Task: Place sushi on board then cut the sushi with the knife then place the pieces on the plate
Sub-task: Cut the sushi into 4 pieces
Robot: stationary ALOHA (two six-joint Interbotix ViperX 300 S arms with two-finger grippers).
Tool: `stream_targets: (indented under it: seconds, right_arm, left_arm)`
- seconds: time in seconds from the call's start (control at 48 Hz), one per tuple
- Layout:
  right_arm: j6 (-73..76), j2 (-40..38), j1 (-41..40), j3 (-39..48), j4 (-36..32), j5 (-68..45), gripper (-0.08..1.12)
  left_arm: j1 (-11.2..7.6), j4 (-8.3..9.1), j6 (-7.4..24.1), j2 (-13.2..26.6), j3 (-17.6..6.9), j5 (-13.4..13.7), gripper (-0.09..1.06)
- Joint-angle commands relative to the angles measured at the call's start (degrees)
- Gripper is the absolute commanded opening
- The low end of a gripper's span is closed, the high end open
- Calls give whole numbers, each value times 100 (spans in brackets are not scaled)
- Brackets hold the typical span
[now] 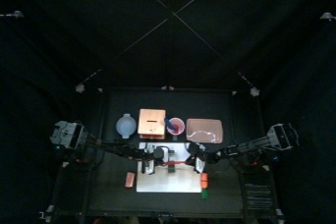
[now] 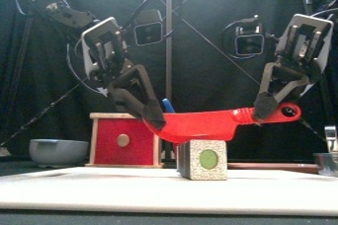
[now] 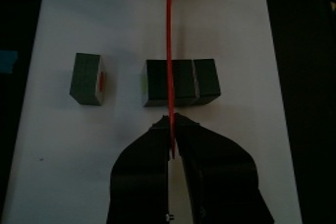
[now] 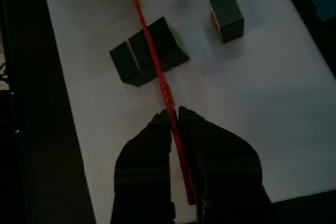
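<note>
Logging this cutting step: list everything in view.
white cutting board: one, white, table's front centre
sushi roll: one, dark green, on the board under the knife
cut piece: one, dark green, on the board, apart
red knife: one, red, level above the roll
wooden box: one, pale, red front, back row
bowl: one, blue-grey, left of the box
red cup: one, red, right of the box
blue knife: one, blue, in the cup
pink tray: one, pink, right of the cup
small toy: one, orange-red, left of board
left gripper: shut on the red knife
right gripper: shut on the red knife
</note>
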Motion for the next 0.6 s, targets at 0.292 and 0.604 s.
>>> stream_targets:
  seconds: [0.292, 0.604]
  right_arm:
    - [26, -9, -53, -105, 0, 44, 34]
    - [18, 9, -114, -114, -114, 97, 34]
  left_arm:
    - [-158, -18, -9, -18, -53, 26, 45]
    - [-149, -44, -9, 18, -53, 26, 45]
